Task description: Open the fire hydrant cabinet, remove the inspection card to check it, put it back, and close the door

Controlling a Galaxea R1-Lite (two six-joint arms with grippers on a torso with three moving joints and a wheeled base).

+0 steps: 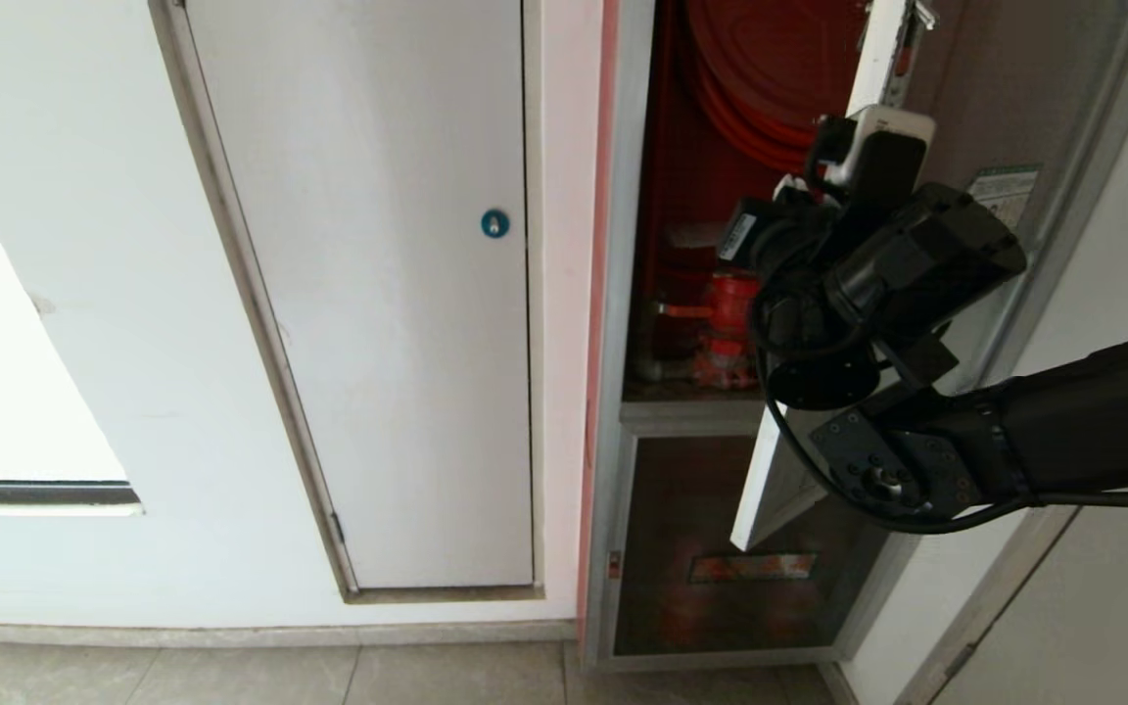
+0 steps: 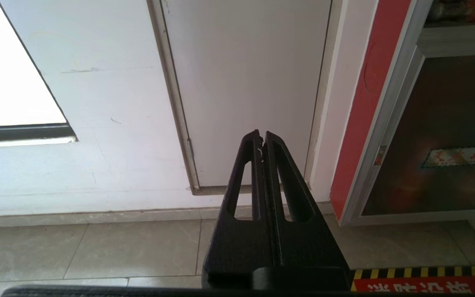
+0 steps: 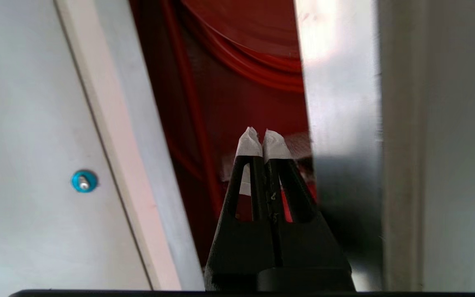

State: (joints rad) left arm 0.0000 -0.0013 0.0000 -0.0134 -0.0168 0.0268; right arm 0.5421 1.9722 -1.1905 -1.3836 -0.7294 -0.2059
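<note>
Reaching into the fire hydrant cabinet (image 1: 681, 196) past the half-open door (image 1: 1005, 117), the right hand (image 3: 263, 142) is clenched and empty; the inspection card isn't visible, so unclench before entering deeper, stay clear of the door edge, and aim near the red valve (image 1: 726, 328)

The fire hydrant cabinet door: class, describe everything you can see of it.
The door is dark tinted glass in a silver aluminium frame, swung open to the right of the fire hydrant cabinet, baring its red inside. A green-edged sticker sits on the glass. The right hand, shut, points into the opening beside the door's frame edge; contact cannot be told.
</note>
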